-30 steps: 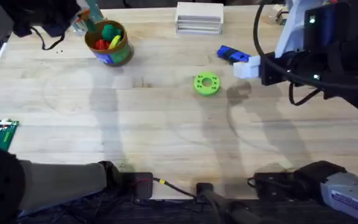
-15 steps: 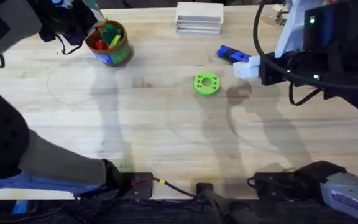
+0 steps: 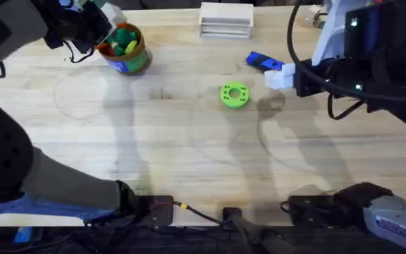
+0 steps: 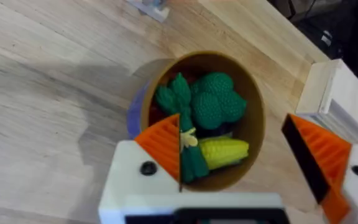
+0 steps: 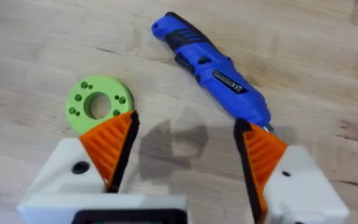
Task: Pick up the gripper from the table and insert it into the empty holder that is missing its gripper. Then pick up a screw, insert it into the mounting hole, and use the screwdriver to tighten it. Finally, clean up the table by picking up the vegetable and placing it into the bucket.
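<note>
Left tool moved over the bucket at far left, fingers spread, vegetable dropping in; cleanup step, next retract; right tool open, idle.

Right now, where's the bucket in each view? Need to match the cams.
Overhead: the bucket sits at the far left of the table, partly under the left gripper.
Left wrist: bucket centre frame, seen from above, between the open jaws, with the vegetable inside.
Right wrist: not in it.
Shared landmark: the white box beside the bucket.
</note>
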Robot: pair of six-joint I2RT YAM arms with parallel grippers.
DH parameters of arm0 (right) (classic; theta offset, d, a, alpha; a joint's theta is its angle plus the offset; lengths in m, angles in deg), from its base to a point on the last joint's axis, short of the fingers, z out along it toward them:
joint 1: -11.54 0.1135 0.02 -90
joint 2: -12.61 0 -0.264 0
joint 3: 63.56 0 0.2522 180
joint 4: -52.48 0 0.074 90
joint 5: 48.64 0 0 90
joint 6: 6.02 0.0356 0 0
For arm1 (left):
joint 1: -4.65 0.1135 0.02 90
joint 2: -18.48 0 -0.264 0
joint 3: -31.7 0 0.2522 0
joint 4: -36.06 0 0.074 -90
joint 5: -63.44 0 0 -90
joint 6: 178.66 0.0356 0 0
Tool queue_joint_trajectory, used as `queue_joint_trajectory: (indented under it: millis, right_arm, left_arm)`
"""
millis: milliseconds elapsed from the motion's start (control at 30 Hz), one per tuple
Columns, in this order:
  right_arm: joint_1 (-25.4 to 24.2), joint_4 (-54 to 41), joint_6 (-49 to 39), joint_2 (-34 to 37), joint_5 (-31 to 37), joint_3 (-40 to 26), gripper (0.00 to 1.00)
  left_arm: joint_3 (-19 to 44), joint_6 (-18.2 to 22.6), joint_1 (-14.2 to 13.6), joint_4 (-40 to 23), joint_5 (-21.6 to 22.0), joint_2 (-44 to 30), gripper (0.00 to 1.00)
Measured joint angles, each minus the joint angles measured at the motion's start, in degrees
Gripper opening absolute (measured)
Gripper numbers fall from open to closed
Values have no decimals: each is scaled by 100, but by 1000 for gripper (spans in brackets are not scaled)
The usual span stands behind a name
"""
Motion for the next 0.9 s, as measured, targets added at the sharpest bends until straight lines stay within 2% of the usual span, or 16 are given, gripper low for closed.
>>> queue_joint_trajectory:
  millis: [67,100,300,433,567,700,900]
  right_arm:
    - [0,13,0,0,0,0,982]
    - [0,22,0,0,0,0,982]
    - [0,40,0,0,0,0,982]
    - [0,32,0,-59,0,1,981]
    - [0,34,-2,-465,0,2,981]
    - [0,38,-24,-973,2,2,983]
    - [0,36,-26,-1508,2,2,983]
  left_arm:
    - [0,68,0,-54,-64,19,956]
    - [0,138,0,-109,-81,43,983]
    - [41,743,0,-598,-112,555,995]
    - [167,1286,0,-1130,-165,1242,995]
    - [234,1947,-36,-1842,-327,2037,995]
    - [236,2667,-377,-2688,-409,2842,995]
    - [238,3206,-1275,-3468,-499,3800,995]
